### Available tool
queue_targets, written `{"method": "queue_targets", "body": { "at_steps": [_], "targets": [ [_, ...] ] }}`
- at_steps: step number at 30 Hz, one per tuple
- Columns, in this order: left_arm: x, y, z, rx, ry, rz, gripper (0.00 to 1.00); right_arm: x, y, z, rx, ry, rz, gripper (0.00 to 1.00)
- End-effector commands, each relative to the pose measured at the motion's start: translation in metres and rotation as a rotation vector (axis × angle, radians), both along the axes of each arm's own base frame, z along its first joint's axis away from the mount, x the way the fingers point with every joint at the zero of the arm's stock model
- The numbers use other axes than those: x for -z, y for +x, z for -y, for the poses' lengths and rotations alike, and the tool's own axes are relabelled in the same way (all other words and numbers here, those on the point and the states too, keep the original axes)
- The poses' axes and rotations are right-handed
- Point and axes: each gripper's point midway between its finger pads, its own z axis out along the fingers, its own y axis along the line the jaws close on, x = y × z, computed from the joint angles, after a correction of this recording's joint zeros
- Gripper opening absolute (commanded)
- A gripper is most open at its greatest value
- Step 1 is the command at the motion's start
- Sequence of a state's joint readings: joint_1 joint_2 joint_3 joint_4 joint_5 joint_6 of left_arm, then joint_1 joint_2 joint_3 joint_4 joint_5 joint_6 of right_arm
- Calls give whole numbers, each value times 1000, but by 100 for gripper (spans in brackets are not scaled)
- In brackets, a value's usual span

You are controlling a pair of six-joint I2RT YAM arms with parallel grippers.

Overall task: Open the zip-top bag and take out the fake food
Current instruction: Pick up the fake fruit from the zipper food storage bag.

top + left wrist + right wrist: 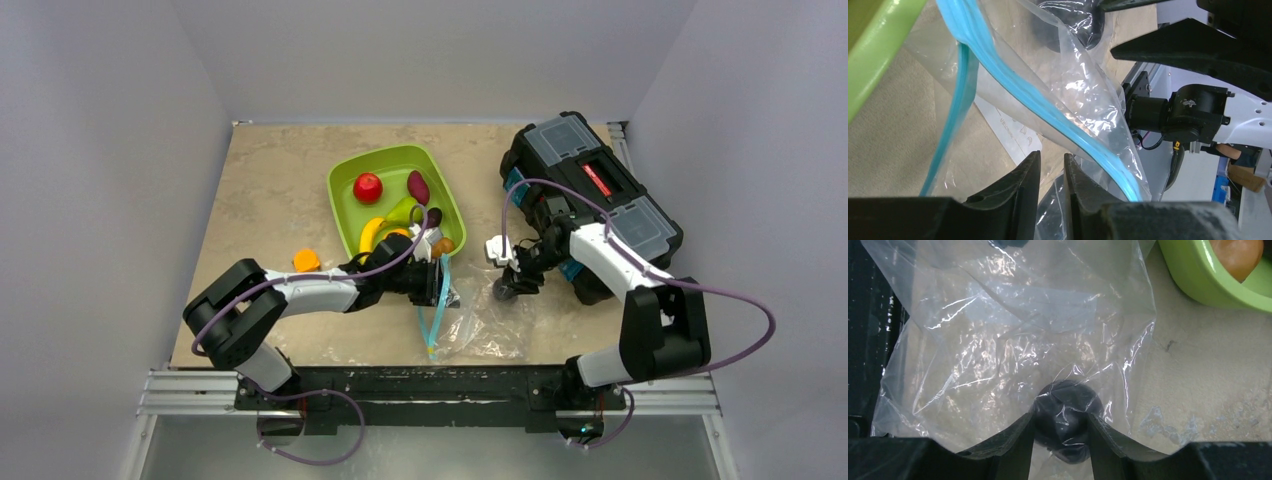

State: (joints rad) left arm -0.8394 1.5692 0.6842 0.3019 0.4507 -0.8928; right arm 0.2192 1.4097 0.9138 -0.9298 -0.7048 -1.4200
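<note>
The clear zip-top bag [480, 325] lies on the table in front of the green tray [345, 180], its teal zip strip [1013, 85] lifted at the mouth. My left gripper [437, 283] is at that mouth, and in its wrist view the jaws [1052, 157] stand almost together with bag film in the narrow gap. My right gripper [1060, 417] reaches with part-open jaws for a dark round piece of fake food [1066, 415] through the film at the bag's far corner. The tray holds a red apple [367, 187], a maroon piece [418, 187], a green pear [402, 212] and a yellow banana [371, 233].
A black toolbox [590, 195] stands at the back right, just behind my right arm. A small orange block [306, 261] sits on the table left of the tray. The tray's rim [1198, 285] lies close to the bag, with an orange piece [1238, 255] inside.
</note>
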Motion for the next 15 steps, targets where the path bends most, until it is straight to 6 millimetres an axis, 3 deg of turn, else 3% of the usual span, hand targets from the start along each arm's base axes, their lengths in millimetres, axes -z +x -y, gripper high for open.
{"method": "queue_targets", "body": {
  "at_steps": [1,6,15],
  "targets": [
    [-19,3,10,43,-57,69,18,-1,20,7,25,-51,41,42],
    [-18,1,6,51,-39,77,17,-12,19,15,37,-47,71,50],
    [-19,0,6,61,-39,84,16,-6,13,28,59,-86,76,59]
  ]
}}
